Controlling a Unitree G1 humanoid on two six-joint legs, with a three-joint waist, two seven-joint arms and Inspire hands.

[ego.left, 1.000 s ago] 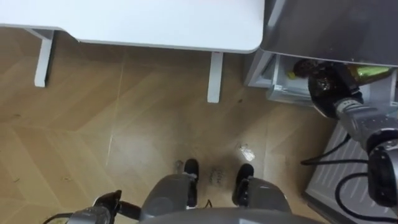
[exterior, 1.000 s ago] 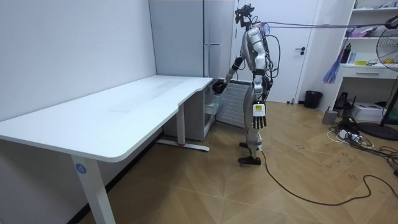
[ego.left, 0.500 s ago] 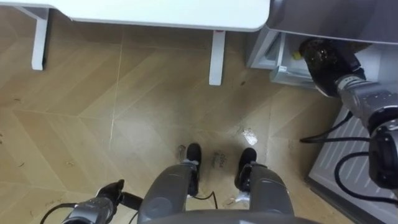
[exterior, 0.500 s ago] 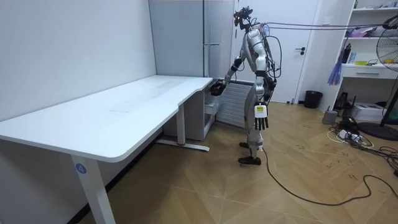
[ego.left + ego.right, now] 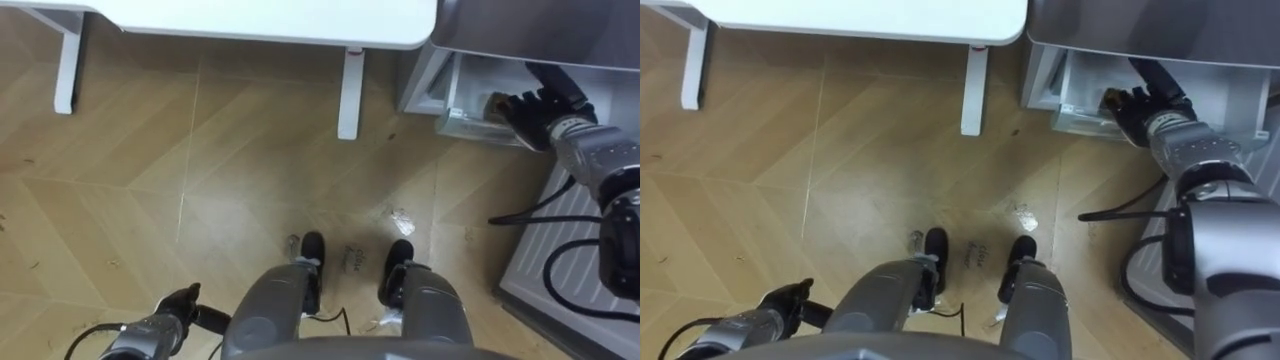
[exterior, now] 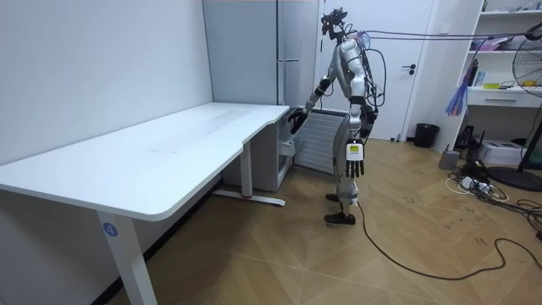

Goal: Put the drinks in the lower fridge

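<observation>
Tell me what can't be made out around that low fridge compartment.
Inside of the white lower fridge compartment: the grey fridge body overhangs it in the eye views; too small in the room view.
Any drink by the right hand: hidden or unclear.
Left hand, low in the eye views: its arm runs off the bottom edge.

I see white desk [image 5: 250, 20] on wood floor [image 5: 130, 200], pale scrap [image 5: 397, 218] on floor ahead of feet; fridge drawer [image 5: 455, 100] open beside desk

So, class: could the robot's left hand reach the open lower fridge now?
Probably not: the left hand hangs at its side, away from the lower fridge; the right hand is at it.
</observation>
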